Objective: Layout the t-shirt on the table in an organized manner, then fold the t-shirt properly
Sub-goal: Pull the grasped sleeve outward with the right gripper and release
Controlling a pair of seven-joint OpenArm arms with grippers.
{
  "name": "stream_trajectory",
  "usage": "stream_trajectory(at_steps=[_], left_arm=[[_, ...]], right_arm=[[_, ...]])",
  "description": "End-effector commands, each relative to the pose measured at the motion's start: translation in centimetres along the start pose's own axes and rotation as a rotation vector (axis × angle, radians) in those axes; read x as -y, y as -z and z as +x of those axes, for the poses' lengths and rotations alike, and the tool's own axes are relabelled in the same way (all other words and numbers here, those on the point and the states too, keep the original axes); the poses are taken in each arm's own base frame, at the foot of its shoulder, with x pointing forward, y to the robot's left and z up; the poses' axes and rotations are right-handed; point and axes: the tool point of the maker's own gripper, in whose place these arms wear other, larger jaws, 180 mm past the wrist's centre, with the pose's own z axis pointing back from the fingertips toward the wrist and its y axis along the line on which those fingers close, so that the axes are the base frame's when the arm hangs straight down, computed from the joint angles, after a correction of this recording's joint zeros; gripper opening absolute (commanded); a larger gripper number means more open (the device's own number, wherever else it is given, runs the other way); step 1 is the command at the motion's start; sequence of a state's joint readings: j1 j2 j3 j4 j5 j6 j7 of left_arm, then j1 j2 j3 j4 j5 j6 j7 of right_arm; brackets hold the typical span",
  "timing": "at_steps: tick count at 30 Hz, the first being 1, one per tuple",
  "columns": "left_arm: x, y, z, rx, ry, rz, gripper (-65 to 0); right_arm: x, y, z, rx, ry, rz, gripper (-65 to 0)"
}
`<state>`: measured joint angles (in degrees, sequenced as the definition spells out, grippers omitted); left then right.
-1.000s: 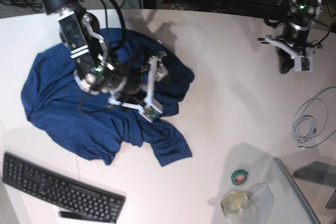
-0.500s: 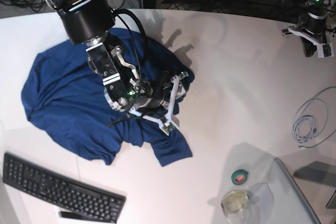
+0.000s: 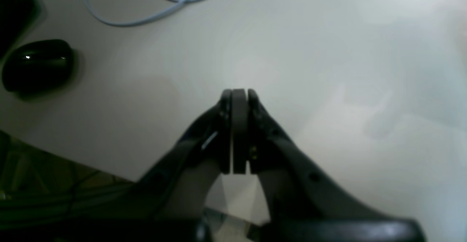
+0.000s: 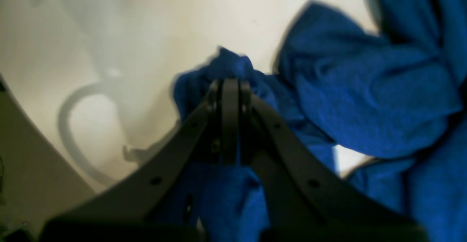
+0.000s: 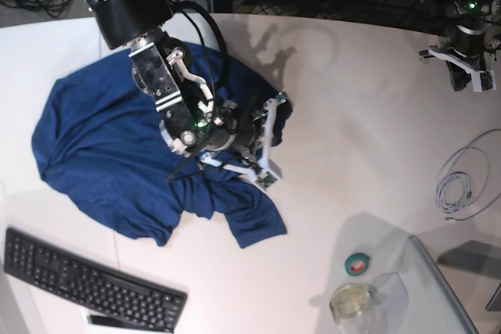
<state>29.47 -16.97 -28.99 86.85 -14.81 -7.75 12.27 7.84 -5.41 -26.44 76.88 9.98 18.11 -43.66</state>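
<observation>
Table (image 5: 352,154): a wide white tabletop with a curved far edge stretches under both arms; the wrist views show it as bare pale surface beyond each gripper's tips.

T-shirt (image 5: 102,154): a dark navy-blue shirt lies crumpled on the table, spreading away from the right gripper toward the base view's left edge, with one lobe trailing below the gripper toward the near edge. Its fabric is bunched into folds, not flat.

Right arm (image 5: 149,44): it reaches down over the shirt's edge nearest the table's middle.

Keyboard (image 5: 86,279): a black keyboard sits near the table's front edge, well apart from the right gripper, just beyond the shirt's lower hem.

Right gripper (image 4: 230,85): its jaws are clenched on a pinch of the t-shirt, a knot of blue cloth bulging past the tips in the right wrist view.

Left gripper (image 3: 235,94): its jaws are pressed together on nothing, above bare table, far from the shirt at the base view's upper right corner.

Cable (image 5: 462,181): a coil of pale cable lies on the table near the left gripper.

Glass jar (image 5: 351,300): it stands well apart from both grippers at the front.

Tape roll (image 5: 358,263): a small green roll rests just beside the jar.
</observation>
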Motion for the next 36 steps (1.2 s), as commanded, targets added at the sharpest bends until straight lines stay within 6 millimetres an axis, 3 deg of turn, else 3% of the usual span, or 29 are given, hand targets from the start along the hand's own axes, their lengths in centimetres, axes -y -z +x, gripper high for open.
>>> stream_trajectory(at_steps=[1,5,10,16,24,28,33,36], left_arm=[[-0.7,-0.1,0.9,0.033,0.015,0.013,-65.0],[-0.2,0.3,1.2,0.042,-0.007,0.012,-65.0],[0.2,0.5,1.5,0.051,-0.019,0.009,-65.0],[2.1,0.6,1.3,0.047,-0.012,-0.035,-65.0],[4.3,0.9,1.3,0.049,-0.006,-0.088,-65.0],[4.7,0.9,0.9,0.041,-0.020,-0.089,-65.0],[4.6,0.8,1.0,0.043,-0.028,-0.084,-65.0],[4.5,0.7,0.5,0.033,-0.027,-0.082,-65.0]], right_arm=[[-1.9,-0.6,2.5,0.072,-0.036,0.040,-65.0],[-5.3,-2.3,3.6,0.143,-0.079,0.083,-65.0],[-6.9,-4.3,4.2,0.208,-0.076,0.099,-65.0],[-6.4,-3.5,0.5,0.108,-0.065,0.097,-65.0],[-6.4,-3.7,-2.7,0.056,-0.041,0.095,-63.3],[-6.5,-5.3,-2.1,0.101,-0.057,0.084,-48.3],[-2.7,-6.5,-1.7,0.130,-0.005,-0.005,-28.8],[-1.0,-5.4,-1.2,0.120,0.069,-0.026,-22.4]])
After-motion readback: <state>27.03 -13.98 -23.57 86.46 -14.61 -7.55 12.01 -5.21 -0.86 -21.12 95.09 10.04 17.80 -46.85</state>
